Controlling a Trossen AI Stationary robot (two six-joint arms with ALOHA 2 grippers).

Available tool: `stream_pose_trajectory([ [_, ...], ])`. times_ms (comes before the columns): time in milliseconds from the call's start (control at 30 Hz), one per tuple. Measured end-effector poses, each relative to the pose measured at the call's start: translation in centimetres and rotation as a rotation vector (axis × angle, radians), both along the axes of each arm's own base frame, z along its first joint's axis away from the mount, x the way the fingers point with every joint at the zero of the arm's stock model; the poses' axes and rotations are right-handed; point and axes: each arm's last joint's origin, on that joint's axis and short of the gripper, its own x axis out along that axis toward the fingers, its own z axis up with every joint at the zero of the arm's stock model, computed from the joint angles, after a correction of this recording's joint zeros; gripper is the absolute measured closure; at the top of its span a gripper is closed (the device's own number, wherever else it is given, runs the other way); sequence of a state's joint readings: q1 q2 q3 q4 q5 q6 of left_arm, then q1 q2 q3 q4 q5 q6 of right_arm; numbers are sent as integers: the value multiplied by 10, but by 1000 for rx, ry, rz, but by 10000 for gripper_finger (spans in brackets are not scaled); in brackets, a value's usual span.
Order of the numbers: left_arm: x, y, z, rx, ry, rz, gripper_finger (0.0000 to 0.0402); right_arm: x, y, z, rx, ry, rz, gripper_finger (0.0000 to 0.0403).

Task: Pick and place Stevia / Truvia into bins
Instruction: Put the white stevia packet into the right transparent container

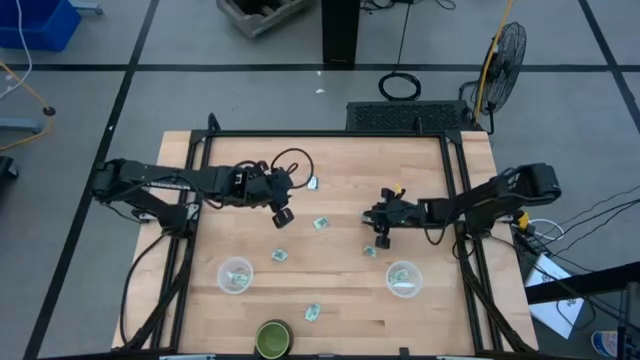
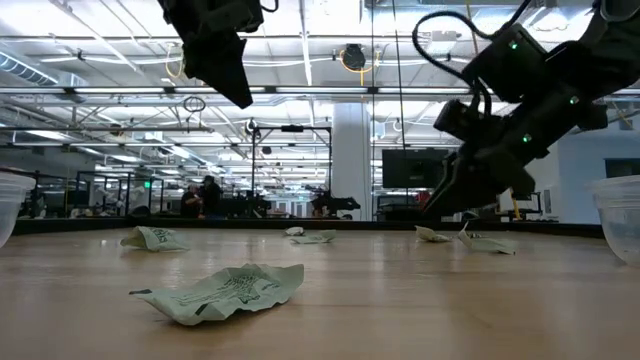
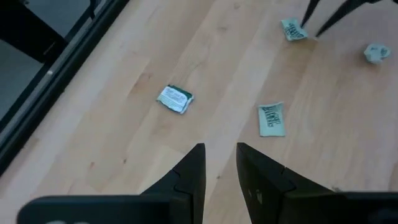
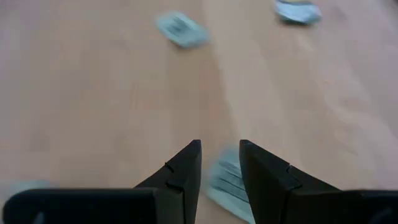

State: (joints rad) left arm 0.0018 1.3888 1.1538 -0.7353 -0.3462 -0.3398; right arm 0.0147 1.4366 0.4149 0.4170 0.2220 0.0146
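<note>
Several pale green and white Stevia packets lie flat on the wooden table: one (image 1: 312, 183) near the far side, one (image 1: 322, 223) mid-table, one (image 1: 279, 256), one (image 1: 370, 251) and one (image 1: 313, 313) near the front. Two clear cups, the left bin (image 1: 236, 275) and the right bin (image 1: 403, 278), stand toward the near edge, each with something pale inside. My left gripper (image 1: 283, 216) hovers open above the table, empty. My right gripper (image 1: 381, 240) is open just above the packet (image 4: 227, 180), which shows below the gap between its fingers.
A dark green round container (image 1: 272, 338) stands at the near edge between the cups. In the left wrist view four packets (image 3: 175, 99) (image 3: 272, 119) lie ahead of the left fingers. The black table frame (image 1: 452, 170) runs along the sides.
</note>
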Motion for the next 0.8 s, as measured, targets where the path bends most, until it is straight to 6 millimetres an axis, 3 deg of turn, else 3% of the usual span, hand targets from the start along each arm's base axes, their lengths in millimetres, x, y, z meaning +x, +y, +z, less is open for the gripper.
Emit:
stream_pose_trajectory([
  [400,0,3,0,0,2,6,304,1,-3,-15,-11,66,-20,298],
  [800,0,3,0,-1,2,5,304,0,-3,12,17,-67,-2,298],
])
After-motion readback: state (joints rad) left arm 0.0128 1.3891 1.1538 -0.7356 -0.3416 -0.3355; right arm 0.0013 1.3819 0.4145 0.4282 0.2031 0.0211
